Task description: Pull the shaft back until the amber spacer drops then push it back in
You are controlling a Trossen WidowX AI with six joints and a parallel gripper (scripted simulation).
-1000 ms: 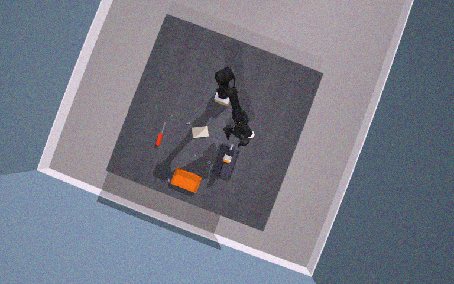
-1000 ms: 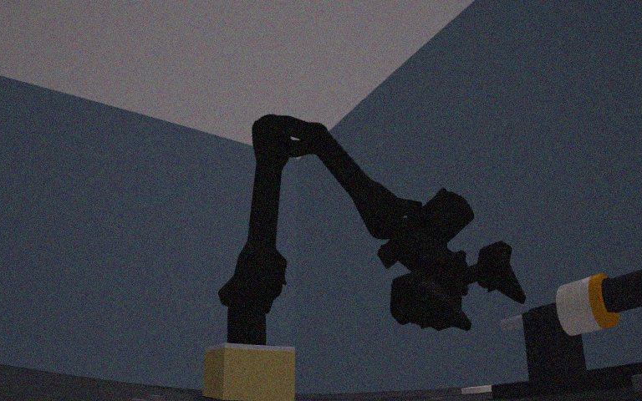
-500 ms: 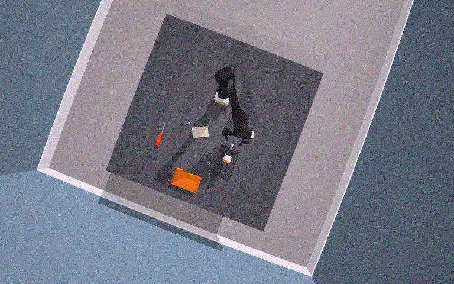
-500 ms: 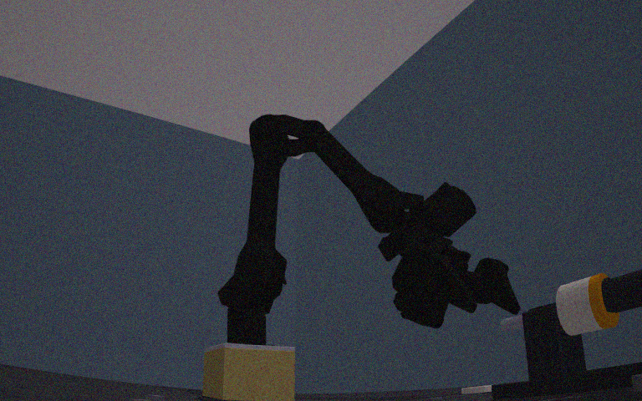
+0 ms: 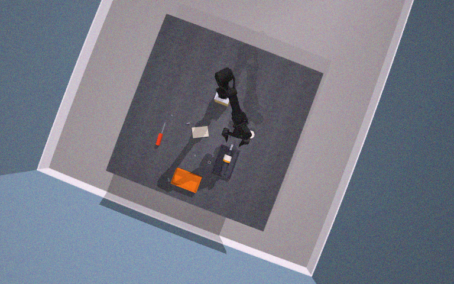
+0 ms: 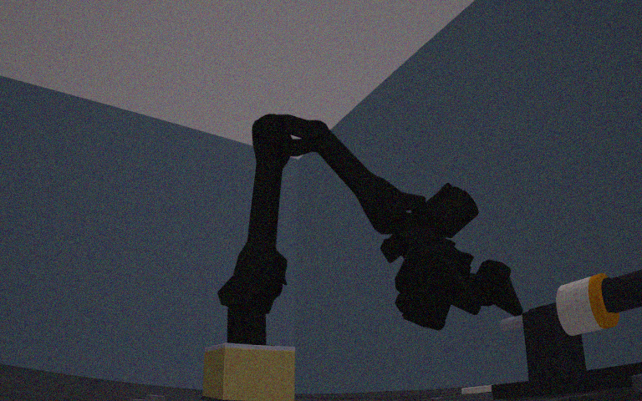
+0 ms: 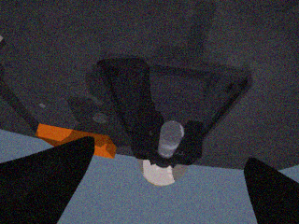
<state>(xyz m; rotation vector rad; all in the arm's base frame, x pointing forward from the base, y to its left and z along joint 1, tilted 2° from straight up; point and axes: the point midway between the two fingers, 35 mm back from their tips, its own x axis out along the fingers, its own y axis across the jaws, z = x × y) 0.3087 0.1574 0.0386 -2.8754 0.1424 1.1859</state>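
Observation:
A grey shaft end [image 5: 231,147] [image 6: 512,324] [image 7: 172,133] sticks out of the dark upright support [image 6: 546,342] toward the arm. Behind that support, white spacers [image 5: 227,158] [image 6: 574,306] [image 7: 159,174] sit together, with the amber spacer [image 5: 226,161] [image 6: 601,302] against the dark housing [image 6: 633,286]. The amber spacer is still up in line with the shaft. In the wrist view the housing and amber spacer are hidden. My gripper [image 5: 233,143] [image 7: 171,156] is open and empty, its fingers wide apart on either side of the shaft end's line. It is not touching the shaft.
An orange tray [image 5: 186,180] [image 7: 61,133] stands left of the fixture. A cream block [image 5: 200,132] and a small ring also lie left of the fixture, a red-handled screwdriver [image 5: 159,139] farther left than the tray. A white round thing [image 5: 252,134] shows beside the wrist. A yellowish block [image 6: 258,373] stands at the arm's base.

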